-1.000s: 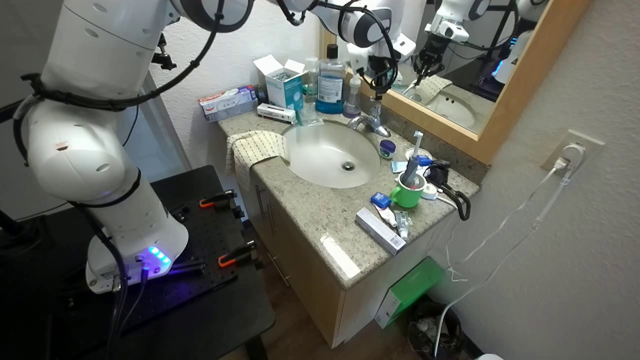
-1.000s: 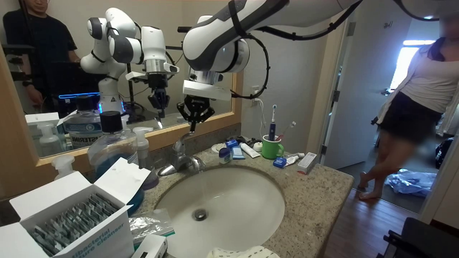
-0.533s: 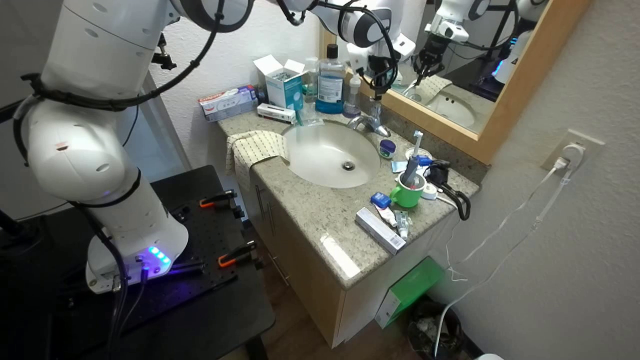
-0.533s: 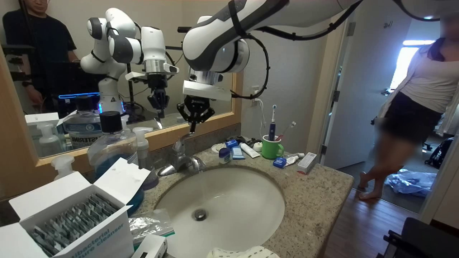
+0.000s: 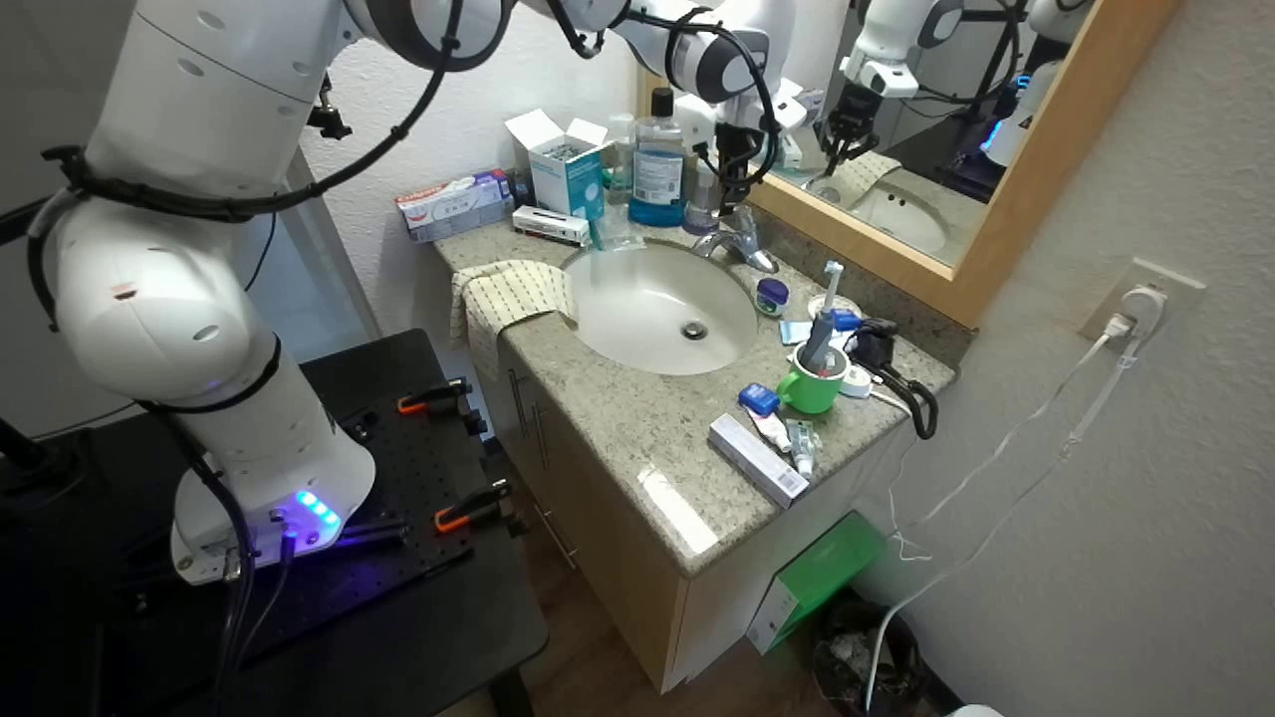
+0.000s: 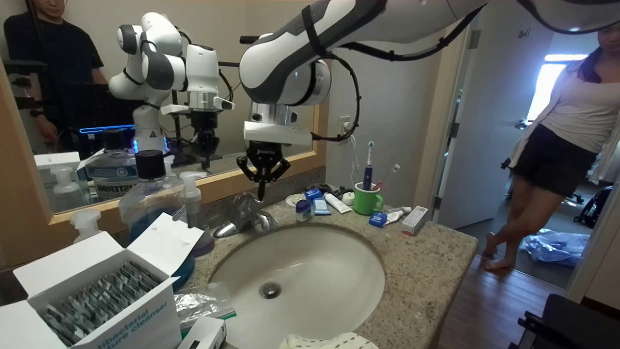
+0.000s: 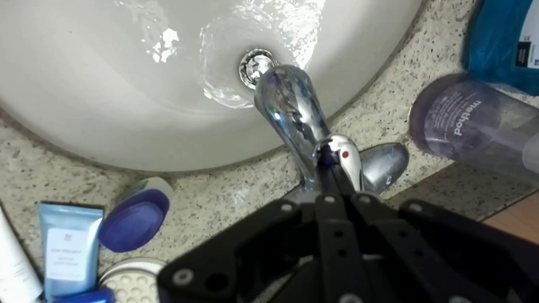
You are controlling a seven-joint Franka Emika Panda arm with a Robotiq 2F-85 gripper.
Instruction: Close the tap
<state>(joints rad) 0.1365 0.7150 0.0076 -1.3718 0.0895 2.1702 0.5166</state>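
Note:
The chrome tap [image 5: 739,242] stands at the back edge of the oval basin [image 5: 637,324]. In an exterior view its body [image 6: 243,218] shows with the handle [image 6: 247,199] low on top. In the wrist view the tap's spout [image 7: 292,105] points over the drain, and the red-dotted handle [image 7: 353,162] sits behind it. My gripper [image 6: 261,195] points down at the handle's tip with its fingers together and nothing between them. In the wrist view its fingertips [image 7: 332,166] overlap the handle; they seem to touch its top. No stream shows below the spout.
A purple soap bottle [image 7: 459,118] and a blue mouthwash bottle [image 5: 657,169] stand beside the tap. A blue-lidded jar [image 6: 303,210] and a green cup [image 6: 366,199] are on the other side. The mirror [image 6: 193,97] is close behind the gripper. An open box [image 6: 106,291] stands near the basin.
My gripper has moved down and slightly sideways. The tap's handle, which stuck up before, is now lower. The thin stream under the spout no longer shows.

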